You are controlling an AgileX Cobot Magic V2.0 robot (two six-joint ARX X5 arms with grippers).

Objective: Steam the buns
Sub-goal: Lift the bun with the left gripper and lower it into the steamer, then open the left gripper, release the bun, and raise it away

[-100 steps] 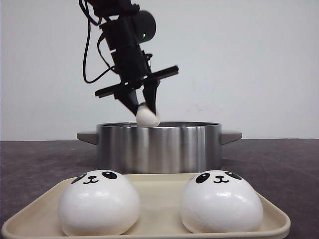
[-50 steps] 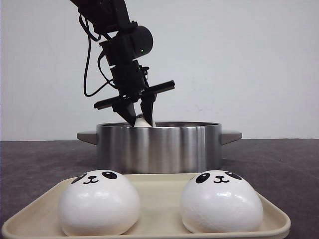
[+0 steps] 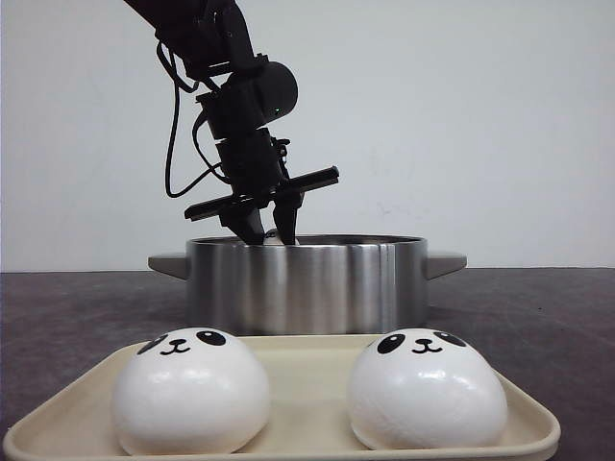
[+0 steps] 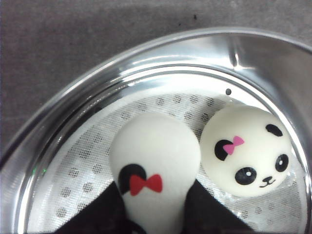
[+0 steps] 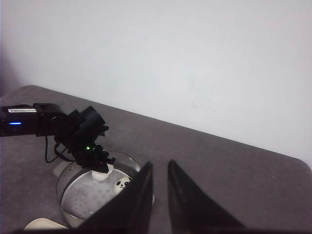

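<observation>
Surface: a dark grey, matte table runs back to a plain white wall. No other room feature shows.

Count, near to far.

Tray: one, cream-coloured, at the near edge of the table.

Buns on the tray: two. The left bun and the right bun sit side by side but apart, both upright, panda faces on top.

Pot: one, steel, just behind the tray, with a handle on each side. The left wrist view shows a perforated white liner across its floor.

Buns in the pot: two. One, with a pink bow, lies on the liner to the right side, face up. The other, with a red bow, is pinched between the dark fingers of the left gripper, squeezed narrow where they bite and bulging beyond them. It touches, or very nearly touches, the pink-bow bun. Whether it rests on the liner cannot be told. In the front view the fingertips dip to the pot rim just left of centre.

Total buns: four.

Right gripper: raised well above the table, looking down at the pot from afar. Its two dark fingers stand close together with a narrow gap, nothing between them.
</observation>
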